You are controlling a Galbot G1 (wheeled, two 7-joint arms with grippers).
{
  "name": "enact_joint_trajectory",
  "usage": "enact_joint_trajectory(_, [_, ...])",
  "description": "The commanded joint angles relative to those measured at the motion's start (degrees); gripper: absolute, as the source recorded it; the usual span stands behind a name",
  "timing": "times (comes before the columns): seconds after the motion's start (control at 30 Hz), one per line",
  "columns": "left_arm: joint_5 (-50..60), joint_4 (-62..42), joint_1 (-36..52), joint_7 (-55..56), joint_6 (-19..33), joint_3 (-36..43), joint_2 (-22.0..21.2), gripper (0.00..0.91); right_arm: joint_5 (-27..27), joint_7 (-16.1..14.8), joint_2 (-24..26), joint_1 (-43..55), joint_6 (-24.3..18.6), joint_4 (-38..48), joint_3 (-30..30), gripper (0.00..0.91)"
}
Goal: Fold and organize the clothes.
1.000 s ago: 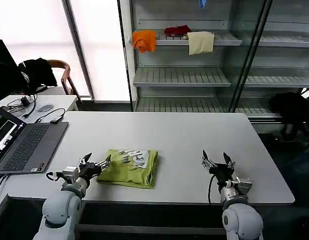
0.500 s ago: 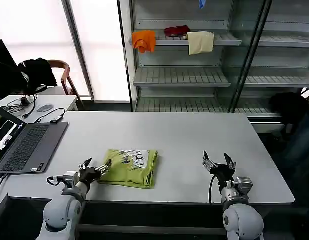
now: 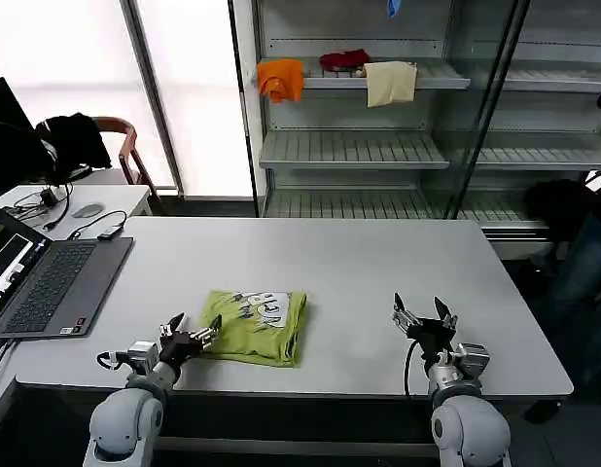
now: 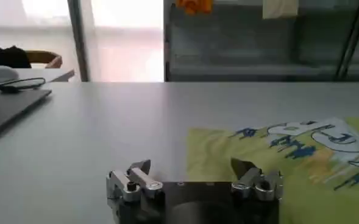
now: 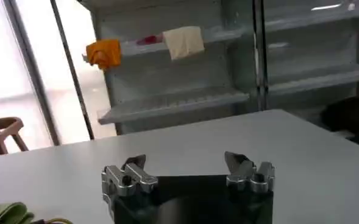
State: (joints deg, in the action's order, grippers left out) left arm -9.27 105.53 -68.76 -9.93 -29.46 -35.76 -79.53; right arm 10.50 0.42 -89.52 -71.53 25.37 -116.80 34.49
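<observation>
The lime-green T-shirt (image 3: 256,326) lies folded into a small rectangle near the table's front edge, its pale printed graphic facing up. In the left wrist view the shirt (image 4: 277,158) spreads just ahead of the fingers. My left gripper (image 3: 194,333) is open and low at the shirt's left edge, nothing between its fingers, one fingertip (image 4: 241,166) over the cloth. My right gripper (image 3: 423,312) stands open over bare table to the right of the shirt, holding nothing. The right wrist view shows the same open gripper (image 5: 188,163), with a green corner of the shirt (image 5: 5,213).
An open laptop (image 3: 43,282) sits at the table's left end, with cables and a mouse on a side desk (image 3: 87,199). Shelves (image 3: 378,146) behind hold orange, red and cream cloths. A dark garment (image 3: 568,209) hangs at the right. A person's leg (image 3: 583,292) stands beside the table's right end.
My left gripper has drawn back toward the table's front edge and sunk lower, staying open. The shirt and right gripper have not moved. A person has stepped in at the right.
</observation>
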Motion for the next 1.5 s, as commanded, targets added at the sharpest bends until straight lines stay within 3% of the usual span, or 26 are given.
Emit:
enact_joint_trajectory(0.03, [-0.4, 0.4, -1.0, -0.3, -0.1, 0.5, -0.3, 0.725, 0.0, 0.1, -0.1, 0.0, 0.0, 0.2, 0.0, 0.907])
enact_joint_trajectory(0.13, [-1.7, 0.5, -1.0, -0.5, -1.5, 0.8, -0.4, 0.464, 0.0, 0.1, -0.1, 0.1, 0.0, 0.3, 0.1, 0.907])
enact_joint_trajectory(0.27, [-2.2, 0.0, -0.9, -0.5, -2.2, 1.0, -0.6, 0.222, -0.1, 0.1, -0.2, 0.2, -0.1, 0.4, 0.0, 0.907])
enact_joint_trajectory(0.43, [-4.7, -0.4, -0.7, -0.5, -3.0, 0.9, -0.6, 0.03, 0.0, 0.2, -0.2, 0.4, -0.1, 0.7, 0.2, 0.907])
enact_joint_trajectory(0.77, [-8.1, -0.6, -0.5, -0.7, -3.0, 0.9, -0.4, 0.01, -0.1, 0.4, -0.4, 1.0, -0.2, 1.5, 0.1, 0.907])
enact_joint_trajectory(1.03, [2.1, 0.3, 0.5, -2.8, 4.7, -2.4, 0.8, 0.0, 0.0, 0.4, -0.3, 1.4, -0.2, 2.1, 0.1, 0.907])
enact_joint_trajectory(1.23, [8.8, -0.7, 3.5, -5.8, 7.1, -9.4, 6.0, 0.0, 0.3, 0.3, 0.2, 1.6, -0.4, 3.0, 0.4, 0.907])
enact_joint_trajectory(1.5, [15.7, -5.9, 7.7, -9.6, 10.2, -16.5, 19.5, 0.0, 0.6, 0.3, 0.5, 1.8, -1.2, 4.4, 0.1, 0.907])
